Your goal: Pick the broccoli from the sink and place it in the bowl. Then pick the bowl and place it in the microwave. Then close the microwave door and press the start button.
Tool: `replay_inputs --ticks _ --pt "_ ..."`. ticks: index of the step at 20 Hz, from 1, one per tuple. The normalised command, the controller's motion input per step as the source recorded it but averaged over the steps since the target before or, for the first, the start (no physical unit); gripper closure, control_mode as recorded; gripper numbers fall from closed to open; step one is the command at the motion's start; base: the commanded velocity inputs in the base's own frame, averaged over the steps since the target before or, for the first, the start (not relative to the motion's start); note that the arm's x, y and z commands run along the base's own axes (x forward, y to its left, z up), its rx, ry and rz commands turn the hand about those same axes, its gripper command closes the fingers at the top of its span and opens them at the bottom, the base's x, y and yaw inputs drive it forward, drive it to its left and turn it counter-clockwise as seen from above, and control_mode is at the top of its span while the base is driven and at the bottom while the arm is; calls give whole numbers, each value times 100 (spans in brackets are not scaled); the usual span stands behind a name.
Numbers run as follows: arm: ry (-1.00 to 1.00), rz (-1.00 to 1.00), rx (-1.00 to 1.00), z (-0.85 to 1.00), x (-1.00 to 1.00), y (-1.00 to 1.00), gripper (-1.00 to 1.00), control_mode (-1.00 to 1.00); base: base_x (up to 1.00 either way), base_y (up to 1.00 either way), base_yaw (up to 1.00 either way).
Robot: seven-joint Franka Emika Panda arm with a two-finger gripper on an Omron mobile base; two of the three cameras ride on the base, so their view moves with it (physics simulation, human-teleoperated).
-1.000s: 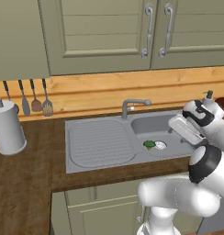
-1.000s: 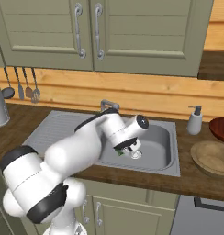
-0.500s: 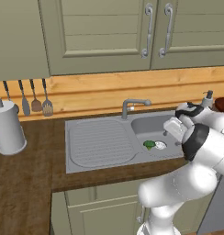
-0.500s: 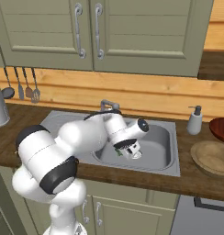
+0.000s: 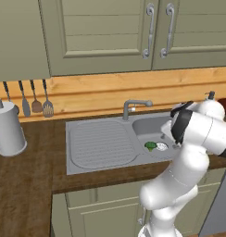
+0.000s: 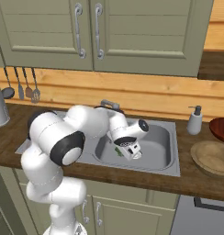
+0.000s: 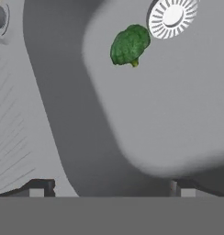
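Observation:
The broccoli [image 7: 129,45] lies on the floor of the sink [image 5: 147,126], right beside the round drain [image 7: 172,16]. In the left base view, the broccoli [image 5: 150,146] is a small green lump in the basin. My gripper [image 7: 111,189] hangs over the basin and points down into it. It is open, holds nothing, and stands well short of the floret. The hand [image 6: 130,146] sits low above the basin, with a bit of the broccoli [image 6: 118,152] beside it. The wooden bowl [image 6: 212,158] rests on the counter right of the sink. The microwave is out of view.
A curved faucet [image 5: 135,105] rises behind the basin, and the ribbed drainboard [image 5: 98,143] lies to its left. A soap dispenser [image 6: 194,120] and a dark red dish [image 6: 220,129] stand behind the bowl. A white canister [image 5: 8,132] and hanging utensils [image 5: 36,99] are far left.
The arm's elbow and shoulder links have swung into a new pose while the hand stays over the basin. The jaws remain open. The broccoli has not moved.

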Motion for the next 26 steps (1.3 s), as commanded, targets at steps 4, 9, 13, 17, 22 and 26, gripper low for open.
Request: replay_inputs --ticks 4,9,13,17,22,26 --pt "0 0 0 -28 27 0 -100 -100 0 0 0" --pt "0 0 0 -27 34 0 -100 -100 0 0 0" --pt "0 0 1 -16 19 0 -100 -100 0 0 0" --pt "0 0 2 -20 27 0 -100 -100 0 0 0" --pt "0 0 2 -24 37 0 -100 -100 0 0 0" --pt "0 0 3 -26 36 0 -100 -100 0 0 0"
